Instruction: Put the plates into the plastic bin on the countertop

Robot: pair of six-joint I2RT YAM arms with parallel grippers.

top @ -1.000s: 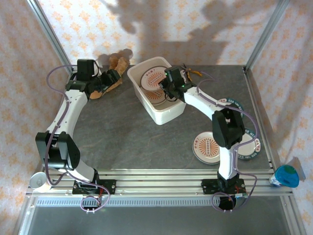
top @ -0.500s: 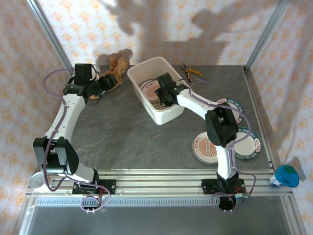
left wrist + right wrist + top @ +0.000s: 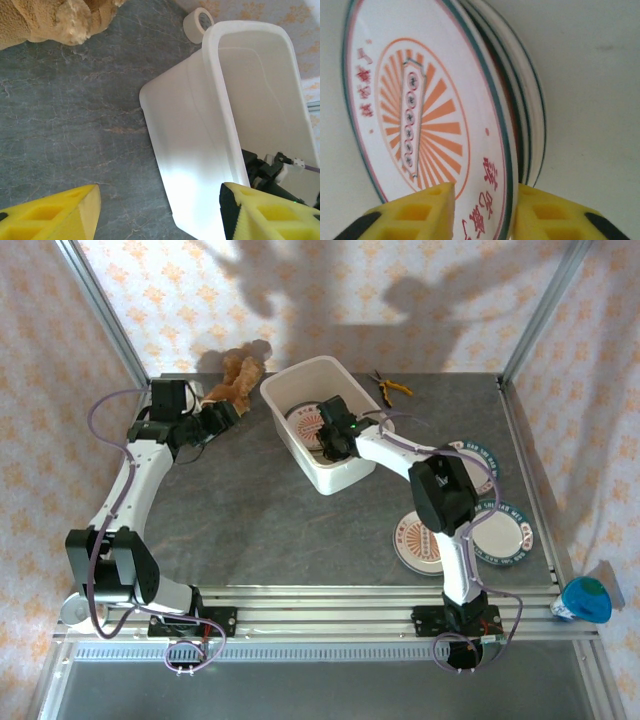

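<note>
Right wrist: a plate is leaned against plates in the plastic bin for release, with the right gripper parted astride it; the left gripper is held wide, empty.

Overhead, the right arm covers part of the round white orange-patterned plates in the white rectangular plastic bin and of the near-right stack; their lettering is too small to read.

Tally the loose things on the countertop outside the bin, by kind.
Plates, some maybe stacked: 3
Pliers: 1
Plush toy: 1
Tape roll: 1
Total: 6
</note>
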